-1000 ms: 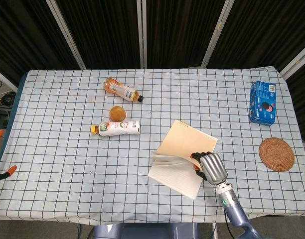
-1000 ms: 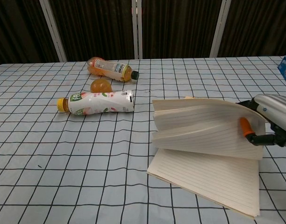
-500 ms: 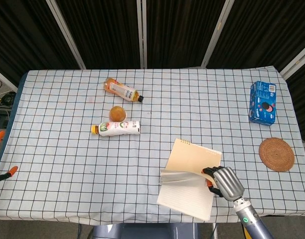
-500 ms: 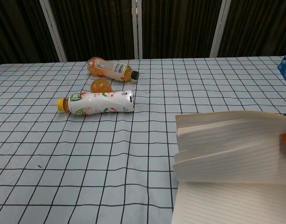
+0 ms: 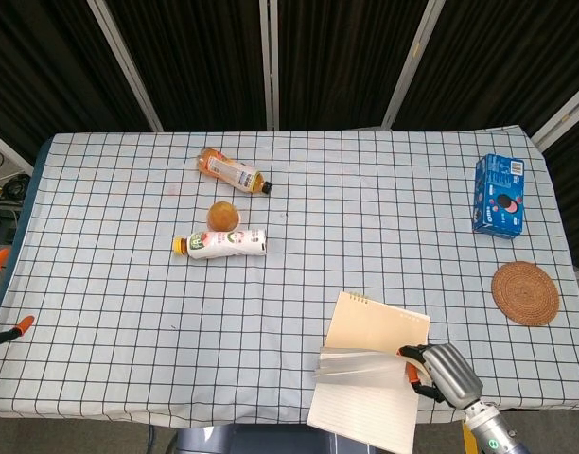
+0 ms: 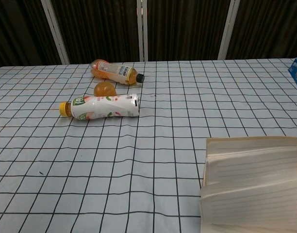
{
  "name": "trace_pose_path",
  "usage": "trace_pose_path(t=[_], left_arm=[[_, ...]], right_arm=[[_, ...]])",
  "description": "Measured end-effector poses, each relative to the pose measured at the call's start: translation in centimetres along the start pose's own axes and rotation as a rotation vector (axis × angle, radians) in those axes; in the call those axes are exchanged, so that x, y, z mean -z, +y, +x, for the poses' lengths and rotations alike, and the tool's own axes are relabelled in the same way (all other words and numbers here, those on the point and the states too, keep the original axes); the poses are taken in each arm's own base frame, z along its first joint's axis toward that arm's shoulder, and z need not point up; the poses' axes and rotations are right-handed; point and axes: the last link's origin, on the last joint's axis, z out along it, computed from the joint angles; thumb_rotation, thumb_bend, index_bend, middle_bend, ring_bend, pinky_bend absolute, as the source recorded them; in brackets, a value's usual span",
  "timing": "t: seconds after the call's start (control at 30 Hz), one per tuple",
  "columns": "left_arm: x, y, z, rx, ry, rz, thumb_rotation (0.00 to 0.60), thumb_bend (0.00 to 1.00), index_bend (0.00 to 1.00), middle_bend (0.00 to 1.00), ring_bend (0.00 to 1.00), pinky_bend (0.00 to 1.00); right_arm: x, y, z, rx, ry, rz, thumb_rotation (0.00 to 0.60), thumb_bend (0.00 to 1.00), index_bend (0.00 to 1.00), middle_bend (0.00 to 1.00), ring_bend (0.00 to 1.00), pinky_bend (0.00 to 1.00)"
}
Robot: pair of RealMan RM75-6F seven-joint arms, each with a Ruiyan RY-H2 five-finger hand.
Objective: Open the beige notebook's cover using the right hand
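Note:
The beige notebook (image 5: 377, 326) lies at the table's near edge on the right, its cover and several lined pages lifted and its lower pages hanging past the edge. My right hand (image 5: 446, 372) grips the raised pages at their right side, orange fingertips against the paper. In the chest view the notebook (image 6: 255, 179) fills the lower right corner with lined pages fanned up; the hand is not seen there. My left hand shows at the far left edge of the head view.
An amber bottle (image 5: 233, 172), an orange ball (image 5: 224, 215) and a white bottle (image 5: 220, 243) lie left of centre. A blue box (image 5: 499, 194) and a round woven coaster (image 5: 524, 292) sit at the right. The table's near edge (image 5: 223, 416) is close under the notebook.
My right hand has pulled back toward the near right, dragging the notebook with it across the table until it overhangs the front edge. The pages stay lifted. The hand left the chest view.

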Motion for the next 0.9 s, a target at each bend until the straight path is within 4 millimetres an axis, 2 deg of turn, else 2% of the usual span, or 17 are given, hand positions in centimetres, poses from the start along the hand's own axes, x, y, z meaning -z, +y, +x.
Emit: trace_pose_path(t=[0.2,0.53,0.9], left_arm=[[0.0,-0.2,0.4,0.006,0.014,0.008,0.600,0.18,0.00,0.00,0.00,0.00],[-0.5,-0.6,0.3,-0.016,0.016,0.030,0.600,0.18,0.00,0.00,0.00,0.00],[-1.6,-0.9,-0.1,-0.041,-0.002,0.061,0.600,0.18,0.00,0.00,0.00,0.00]], right_arm=[[-2.0,0.7,2.0,-0.007,0.048,-0.019,0.600,0.73,0.74,0.64,0.64,0.63],[-8.1,2.9,8.0,-0.018,0.162,-0.126,0.600,0.73,0.75,0.64,0.64,0.63],[-15.8,7.8,15.5,0.030,0.291,-0.309,0.600,0.72,0.69,0.59,0.62,0.63]])
